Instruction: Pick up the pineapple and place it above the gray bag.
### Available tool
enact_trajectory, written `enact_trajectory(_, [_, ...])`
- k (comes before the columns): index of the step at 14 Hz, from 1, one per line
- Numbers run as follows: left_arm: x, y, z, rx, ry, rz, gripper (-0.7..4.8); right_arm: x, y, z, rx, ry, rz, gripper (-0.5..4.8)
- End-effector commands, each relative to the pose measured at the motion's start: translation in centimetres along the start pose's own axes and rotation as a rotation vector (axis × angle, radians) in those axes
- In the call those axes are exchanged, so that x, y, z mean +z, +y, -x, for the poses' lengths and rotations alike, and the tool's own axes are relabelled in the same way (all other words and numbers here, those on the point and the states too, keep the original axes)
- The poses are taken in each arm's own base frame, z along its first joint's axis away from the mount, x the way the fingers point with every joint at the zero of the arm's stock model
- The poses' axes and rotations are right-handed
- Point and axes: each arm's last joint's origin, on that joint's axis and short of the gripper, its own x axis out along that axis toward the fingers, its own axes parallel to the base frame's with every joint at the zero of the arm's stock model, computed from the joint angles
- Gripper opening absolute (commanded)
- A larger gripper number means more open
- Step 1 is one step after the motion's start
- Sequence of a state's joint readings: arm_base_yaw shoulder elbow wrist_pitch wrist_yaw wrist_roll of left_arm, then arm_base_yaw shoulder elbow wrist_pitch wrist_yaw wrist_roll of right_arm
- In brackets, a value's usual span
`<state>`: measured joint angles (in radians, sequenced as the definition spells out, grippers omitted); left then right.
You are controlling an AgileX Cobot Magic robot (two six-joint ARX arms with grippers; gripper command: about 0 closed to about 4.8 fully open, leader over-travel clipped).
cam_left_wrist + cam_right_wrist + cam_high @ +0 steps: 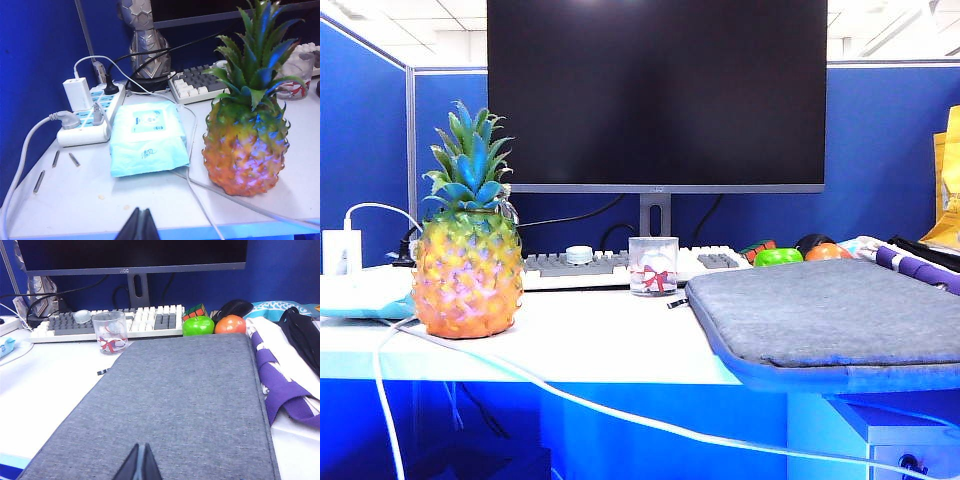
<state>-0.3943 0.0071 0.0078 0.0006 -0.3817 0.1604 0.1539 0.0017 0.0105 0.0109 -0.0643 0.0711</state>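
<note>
1. Currently, pineapple (pixel 467 262) stands upright on white table (pixel 610 340), well apart from gray bag (pixel 830 315).
2. Left gripper (pixel 140 226): jaws closed, empty, near pineapple.
3. Right gripper (pixel 138 464): jaws closed, empty, in front of gray bag.

Ahead of the shut left gripper (pixel 141 226): bare desk, then a white cable (pixel 200 187) crossing before the pineapple (pixel 246 145), wipes pack (pixel 147 137) beside. Ahead of the closed right gripper (pixel 138 465): flat gray bag (pixel 175 405), hemmed by glass cup (pixel 109 332), green fruit (pixel 198 326) and striped cloth (pixel 280 375).
</note>
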Motion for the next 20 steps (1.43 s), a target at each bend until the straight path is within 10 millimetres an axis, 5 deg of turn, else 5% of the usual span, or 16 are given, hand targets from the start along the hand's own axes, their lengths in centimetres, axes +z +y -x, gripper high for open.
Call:
enact_trajectory(1, [0.2, 0.0, 0.0, -0.001, -0.010, 0.007, 0.04, -0.1, 0.0, -0.1, 0.002, -0.013, -0.004, -0.05])
enact_trajectory(5, [0.4, 0.1, 0.0, 0.003, -0.034, 0.022, 0.04, -0.1, 0.0, -0.1, 0.002, -0.012, -0.004, -0.06])
enact_trajectory(7, [1.4, -0.2, 0.1, -0.132, -0.146, 0.077, 0.95, -0.1, 0.0, -0.1, 0.002, -0.012, -0.004, -0.06])
enact_trajectory(9, [2.3, -0.2, 0.3, -0.195, -0.236, 0.095, 1.18, -0.1, 0.0, -0.1, 0.002, -0.012, -0.006, -0.06])
enact_trajectory(11, [3.5, 0.1, 0.6, -0.188, -0.275, 0.117, 3.15, -0.1, 0.0, -0.1, 0.003, -0.012, -0.006, -0.05])
enact_trajectory(13, [5.2, 0.4, 0.6, -0.190, -0.285, 0.136, 3.78, -0.1, 0.0, -0.1, 0.003, -0.010, -0.006, -0.05])
enact_trajectory(14, [6.8, 0.5, 0.3, -0.209, -0.269, 0.128, 4.65, -0.1, 0.0, -0.1, 0.003, -0.009, -0.007, -0.05])
enact_trajectory(16, [10.4, -0.1, -2.6, -0.233, -0.160, 0.087, 4.79, -0.2, 0.0, -0.1, 0.002, -0.005, -0.007, -0.05])
enact_trajectory(20, [13.2, -3.2, -10.2, -0.417, 0.063, 0.019, 4.79, -0.2, 0.0, -0.1, 0.003, -0.007, -0.007, -0.05])
